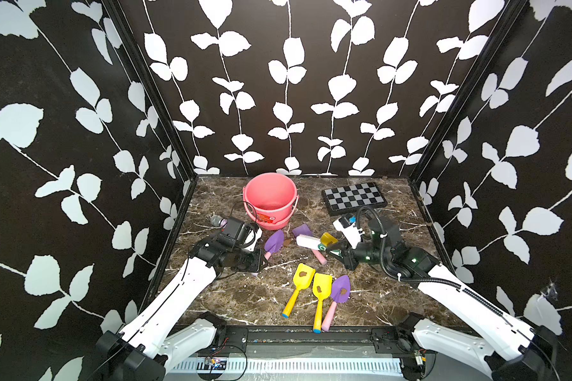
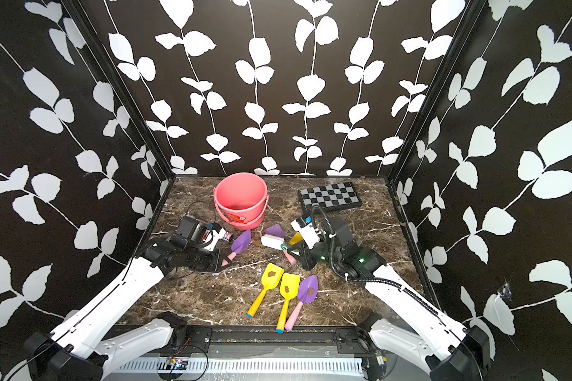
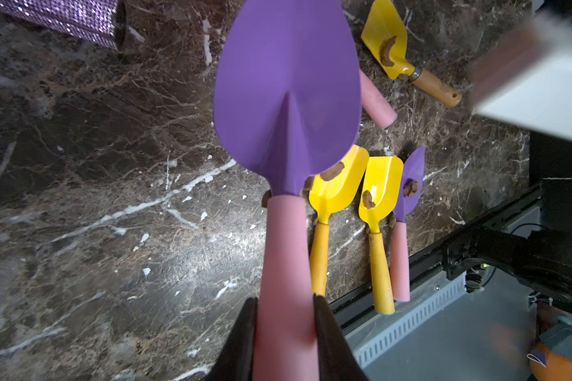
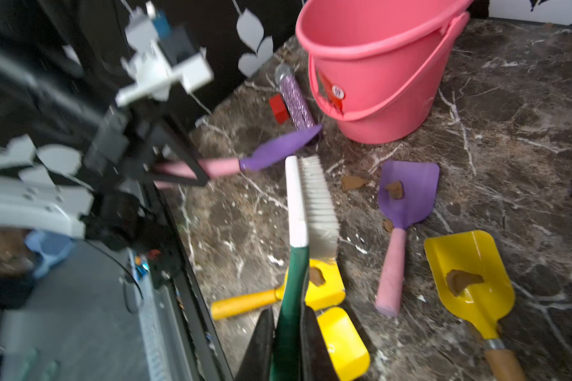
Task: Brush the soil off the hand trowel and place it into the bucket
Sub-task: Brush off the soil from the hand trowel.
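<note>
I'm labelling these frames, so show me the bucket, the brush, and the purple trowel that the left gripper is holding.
bucket (image 1: 283, 214): a top view, on its front outer wall.
brush (image 4: 319, 204): right wrist view, on the white bristles.
held purple trowel (image 3: 288, 82): left wrist view, on the blade's middle.

No print can be read: the round salmon-pink plastic bucket (image 4: 393, 82), upper centre of frame, bears a red-orange label (image 4: 331, 89), its marks too blurred

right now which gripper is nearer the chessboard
Right. The right gripper is in front of the chessboard; the left gripper is farther off, in front of the bucket.
</note>
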